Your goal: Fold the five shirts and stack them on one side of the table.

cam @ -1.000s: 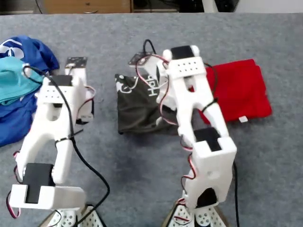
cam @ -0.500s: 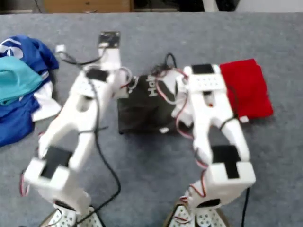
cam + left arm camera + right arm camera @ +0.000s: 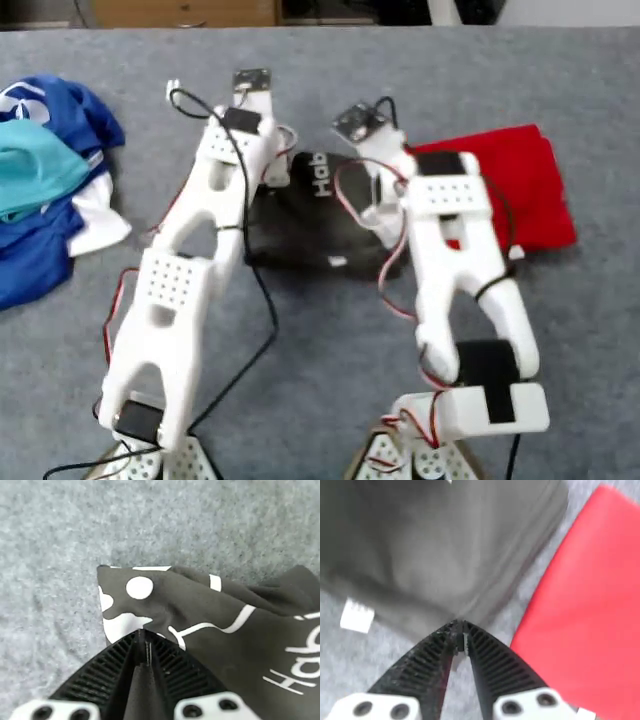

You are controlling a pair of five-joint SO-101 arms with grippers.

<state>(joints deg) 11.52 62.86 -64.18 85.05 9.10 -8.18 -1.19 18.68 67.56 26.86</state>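
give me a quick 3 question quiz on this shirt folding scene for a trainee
1. True or false: the red shirt is already folded.
2. Which shirt do the left gripper and the right gripper both pinch? A the white one, B the black shirt, C the red one.
3. Fill in: the teal shirt lies on top of the ____ shirt.

Key: 1 true. 2 B. 3 blue shirt.

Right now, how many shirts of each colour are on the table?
black shirt: 1
red shirt: 1
blue shirt: 1
teal shirt: 1
white shirt: 1, mostly hidden under the others
Total: 5
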